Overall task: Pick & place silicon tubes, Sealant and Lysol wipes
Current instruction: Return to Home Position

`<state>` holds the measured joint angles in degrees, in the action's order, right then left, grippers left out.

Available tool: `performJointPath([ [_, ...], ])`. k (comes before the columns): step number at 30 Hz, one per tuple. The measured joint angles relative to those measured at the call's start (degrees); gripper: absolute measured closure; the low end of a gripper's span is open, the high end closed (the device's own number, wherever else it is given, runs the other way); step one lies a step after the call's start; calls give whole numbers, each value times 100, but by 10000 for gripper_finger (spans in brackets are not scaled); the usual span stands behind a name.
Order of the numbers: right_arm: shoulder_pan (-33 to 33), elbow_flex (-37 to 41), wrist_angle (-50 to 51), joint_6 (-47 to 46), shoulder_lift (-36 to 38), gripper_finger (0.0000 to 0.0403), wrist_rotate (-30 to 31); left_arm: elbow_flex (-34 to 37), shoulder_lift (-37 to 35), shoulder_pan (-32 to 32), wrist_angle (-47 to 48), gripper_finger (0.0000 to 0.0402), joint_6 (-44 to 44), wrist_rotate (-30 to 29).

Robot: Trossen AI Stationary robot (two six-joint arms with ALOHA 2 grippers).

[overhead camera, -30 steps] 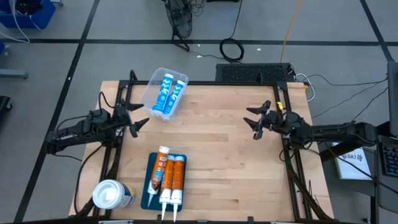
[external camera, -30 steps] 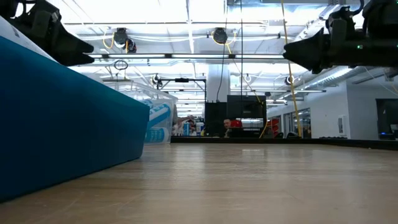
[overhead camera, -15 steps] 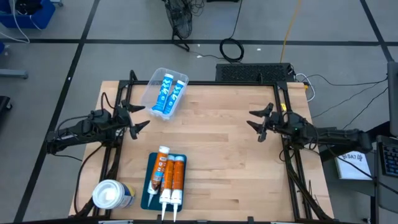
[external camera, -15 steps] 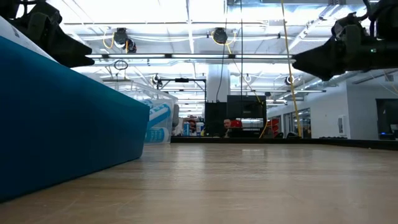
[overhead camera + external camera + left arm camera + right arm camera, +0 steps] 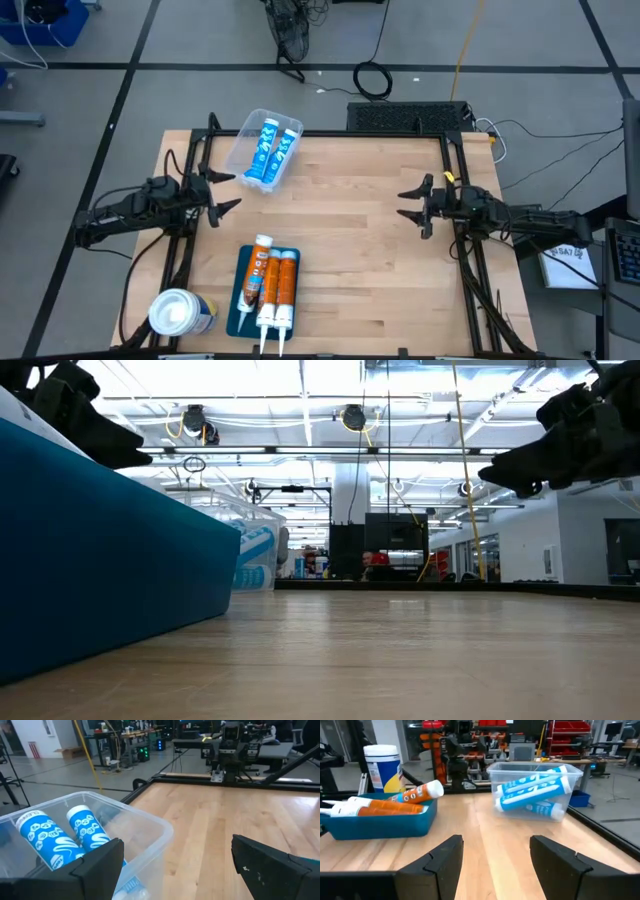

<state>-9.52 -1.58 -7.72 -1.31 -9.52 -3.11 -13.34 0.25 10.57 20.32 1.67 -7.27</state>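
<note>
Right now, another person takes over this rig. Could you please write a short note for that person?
Left gripper: open, empty, over the table's left side.
Right gripper: open, empty, over the right side.
Done: blue sealant tubes lie in the clear bin, far left.
Orange tubes lie in the blue tray at the near edge; Lysol wipes stand upright beside it, near left corner.
Left: probably those, if they must be moved.
</note>
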Motion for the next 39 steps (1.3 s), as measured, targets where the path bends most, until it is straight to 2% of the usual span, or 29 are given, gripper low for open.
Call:
performJointPath([
  [9, -4, 74, 105, -293, -11, 190, 315, 21, 0, 0, -90, 39, -89, -14],
  [14, -4, 74, 110, -404, -13, 190, 306, 747, 0, 37, -1444, 39, 2, 114],
  [18, -4, 74, 49, -392, -13, 190, 325, 1253, 2, 155, -2174, 39, -129, 248],
  [22, -4, 74, 102, -385, -13, 190, 305, 1255, 74, 282, -2147, 39, -220, 580],
  [31, -4, 74, 244, -376, -20, 190, 306, 1255, 337, 372, -2098, 39, -363, 555],
  [39, -4, 74, 242, -995, -20, 190, 303, 1278, 503, 372, -2350, 39, -485, 533],
])
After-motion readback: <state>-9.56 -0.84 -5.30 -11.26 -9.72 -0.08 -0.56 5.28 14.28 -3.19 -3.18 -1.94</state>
